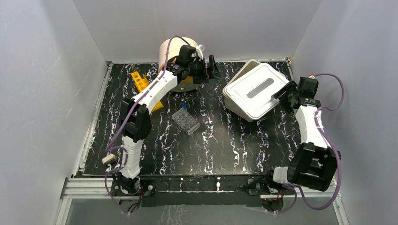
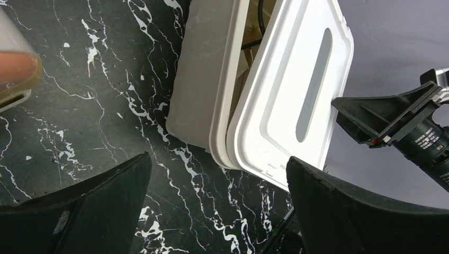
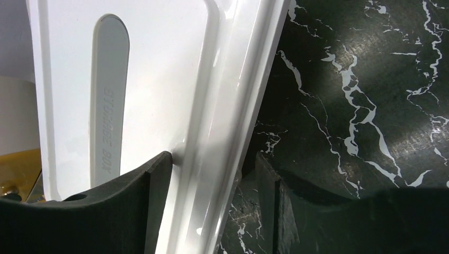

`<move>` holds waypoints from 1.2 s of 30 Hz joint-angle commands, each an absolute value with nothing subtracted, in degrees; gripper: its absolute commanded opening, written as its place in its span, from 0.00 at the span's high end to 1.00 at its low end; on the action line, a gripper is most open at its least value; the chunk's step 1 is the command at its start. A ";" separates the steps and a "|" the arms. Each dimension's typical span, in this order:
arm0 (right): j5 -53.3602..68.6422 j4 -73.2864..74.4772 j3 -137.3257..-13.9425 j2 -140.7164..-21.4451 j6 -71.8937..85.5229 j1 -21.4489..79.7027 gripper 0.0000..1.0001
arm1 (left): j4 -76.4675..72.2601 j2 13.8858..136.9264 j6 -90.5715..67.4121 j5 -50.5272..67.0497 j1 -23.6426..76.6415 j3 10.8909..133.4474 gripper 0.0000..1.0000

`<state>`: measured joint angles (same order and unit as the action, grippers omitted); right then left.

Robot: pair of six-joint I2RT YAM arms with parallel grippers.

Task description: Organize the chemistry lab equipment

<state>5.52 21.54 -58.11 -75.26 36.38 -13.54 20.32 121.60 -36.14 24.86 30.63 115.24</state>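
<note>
A clear well plate (image 1: pixel 186 121) lies mid-table with a small blue piece (image 1: pixel 183 107) just behind it. A yellow rack (image 1: pixel 139 80) stands at the back left, partly hidden by my left arm. My left gripper (image 1: pixel 213 68) (image 2: pixel 217 180) hovers open and empty between the round drawer unit and the white bin. My right gripper (image 1: pixel 281 93) (image 3: pixel 212 169) straddles the right edge of the bin's lid (image 1: pixel 257 89) (image 3: pixel 153 79). One finger (image 3: pixel 153 201) touches the lid's top. The other finger (image 3: pixel 267 196) stands off the rim with a gap, so the jaws are open.
The white bin (image 1: pixel 234 104) (image 2: pixel 204 84) sits at the back right, its grey-slotted lid (image 2: pixel 286 100) lying skewed on top. The round peach and yellow drawer unit (image 1: pixel 173 47) (image 2: pixel 16 74) stands at the back centre. Grey walls close in on three sides.
</note>
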 commanded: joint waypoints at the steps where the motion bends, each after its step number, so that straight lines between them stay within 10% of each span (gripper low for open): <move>1: 3.07 24.68 -61.43 -75.48 32.34 -13.98 0.35 | 20.23 122.88 -35.17 26.38 31.11 118.33 0.02; 19: 9.06 17.13 -63.95 -80.00 33.76 -14.00 0.68 | 20.28 124.32 -34.94 27.56 32.25 116.48 0.02; 36: 8.34 13.81 -66.69 -84.14 35.09 -13.97 0.64 | 20.47 126.59 -34.16 26.69 33.57 115.37 0.05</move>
